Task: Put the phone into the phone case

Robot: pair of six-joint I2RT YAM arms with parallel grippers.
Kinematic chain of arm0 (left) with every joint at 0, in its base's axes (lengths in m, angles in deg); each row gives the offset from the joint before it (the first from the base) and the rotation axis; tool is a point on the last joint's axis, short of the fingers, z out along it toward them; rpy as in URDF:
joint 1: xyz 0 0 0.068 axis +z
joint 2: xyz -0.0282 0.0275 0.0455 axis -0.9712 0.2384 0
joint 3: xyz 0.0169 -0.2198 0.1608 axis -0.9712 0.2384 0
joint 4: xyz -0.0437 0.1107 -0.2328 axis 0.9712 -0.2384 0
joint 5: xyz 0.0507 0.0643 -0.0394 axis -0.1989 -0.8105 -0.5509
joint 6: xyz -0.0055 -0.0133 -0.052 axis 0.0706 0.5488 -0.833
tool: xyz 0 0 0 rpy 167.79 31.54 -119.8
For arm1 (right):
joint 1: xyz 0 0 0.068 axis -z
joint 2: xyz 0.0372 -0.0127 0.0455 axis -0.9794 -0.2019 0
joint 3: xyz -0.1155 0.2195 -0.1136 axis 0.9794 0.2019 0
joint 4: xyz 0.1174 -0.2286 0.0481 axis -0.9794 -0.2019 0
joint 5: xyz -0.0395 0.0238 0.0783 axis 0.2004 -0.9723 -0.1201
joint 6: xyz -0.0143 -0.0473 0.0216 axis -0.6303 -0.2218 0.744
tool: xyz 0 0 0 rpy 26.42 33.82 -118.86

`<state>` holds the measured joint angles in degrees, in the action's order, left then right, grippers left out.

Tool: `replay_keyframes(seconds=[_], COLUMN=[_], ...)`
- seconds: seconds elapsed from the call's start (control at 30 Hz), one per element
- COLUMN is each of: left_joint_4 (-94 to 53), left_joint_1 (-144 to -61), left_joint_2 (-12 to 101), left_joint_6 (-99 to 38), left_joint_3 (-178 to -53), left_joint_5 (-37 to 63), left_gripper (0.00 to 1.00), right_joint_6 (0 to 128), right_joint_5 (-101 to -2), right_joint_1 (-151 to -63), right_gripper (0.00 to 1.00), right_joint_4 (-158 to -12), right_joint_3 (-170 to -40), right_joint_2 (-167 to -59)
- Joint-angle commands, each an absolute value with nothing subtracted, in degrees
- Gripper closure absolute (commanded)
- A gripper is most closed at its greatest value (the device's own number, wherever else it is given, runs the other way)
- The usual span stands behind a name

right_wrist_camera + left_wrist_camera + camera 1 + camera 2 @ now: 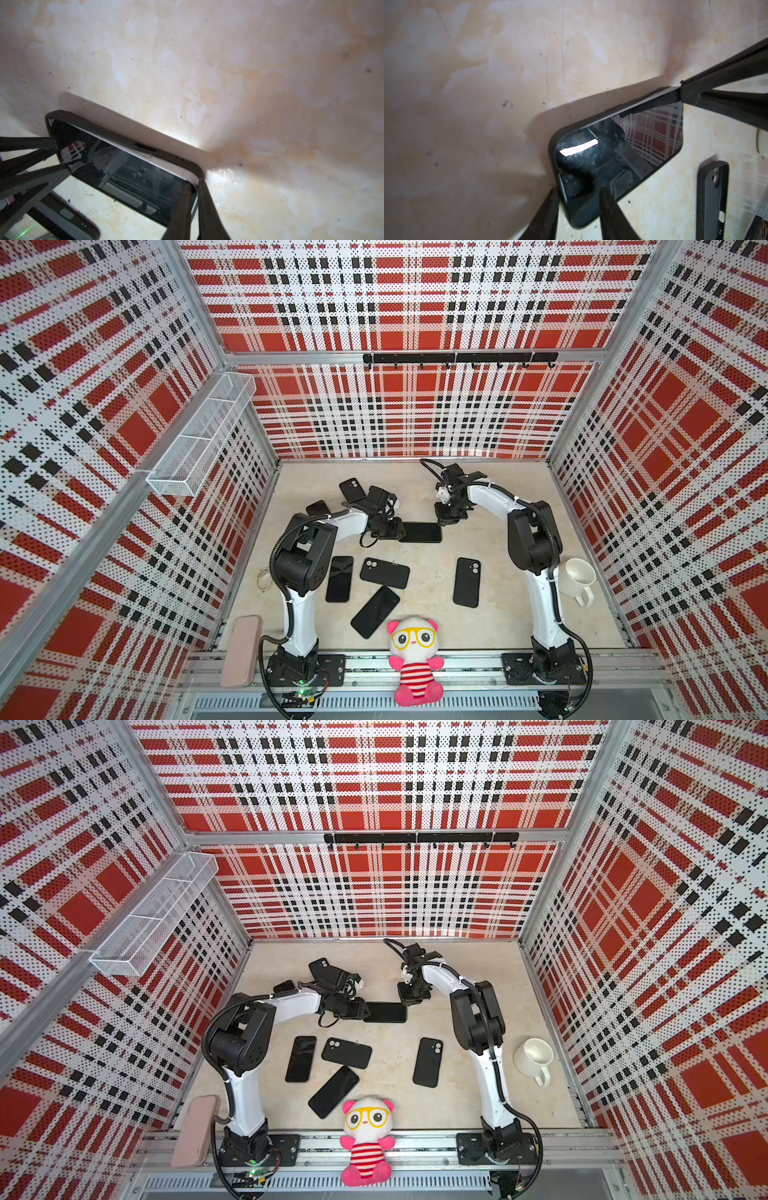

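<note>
A: Beige table (415, 489), plaid walls (415, 406). Where's the phone (422, 532)?
B: Well behind the plush panda (413, 655), lying in its phone case (124, 137). Left end effector (579, 189) stands part open at one end; right end effector (194, 182) clamps the case rim opposite.

Counted from above: two robot arms (301, 622) (544, 610); three black phone cases lying back-up (384, 573) (466, 582) (352, 489); two bare phones, screens up (339, 578) (375, 612); one cased phone (420, 532); one dark slab, phone or case unclear (318, 508); one white mug (578, 576), one panda plush (415, 655), one pink case (241, 651), one wire basket (172, 483), one hook rail (459, 358), one thin loop (263, 580).
</note>
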<state>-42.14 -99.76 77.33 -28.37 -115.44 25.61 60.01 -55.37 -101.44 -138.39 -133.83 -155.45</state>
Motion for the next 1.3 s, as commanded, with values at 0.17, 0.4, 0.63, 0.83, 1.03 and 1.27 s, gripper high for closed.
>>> replay_keyframes(seconds=[0.17, 0.4, 0.63, 0.83, 1.03, 1.27], left_joint_4=[-44.6, -44.6, -44.9, -45.0, -45.1, -46.0], left_joint_1=[-99.5, -99.5, -99.5, -99.4, -99.3, -99.4], left_joint_2=[80.2, 80.6, 81.3, 82.1, 82.3, 82.0], left_joint_6=[-27.1, -27.1, -26.9, -26.9, -26.8, -26.0], left_joint_3=[-116.0, -116.1, -116.2, -116.4, -116.6, -116.9], left_joint_5=[24.2, 23.9, 23.7, 23.9, 24.0, 22.1], left_gripper=[0.63, 0.63, 0.63, 0.63, 0.63, 0.63], right_joint_6=[59.3, 60.2, 62.0, 62.8, 63.2, 63.7], right_joint_5=[-53.4, -53.4, -54.9, -54.9, -54.1, -52.9], right_joint_1=[-103.5, -105.2, -106.9, -108.3, -108.8, -106.8], right_gripper=[0.9, 0.91, 0.91, 0.91, 0.92, 0.83], right_joint_4=[-139.1, -139.8, -137.9, -137.0, -139.9, -140.1], right_joint_3=[-130.2, -127.8, -124.1, -123.3, -125.6, -127.2], right_joint_2=[-161.7, -164.7, -168.4, -171.5, -172.7, -164.6])
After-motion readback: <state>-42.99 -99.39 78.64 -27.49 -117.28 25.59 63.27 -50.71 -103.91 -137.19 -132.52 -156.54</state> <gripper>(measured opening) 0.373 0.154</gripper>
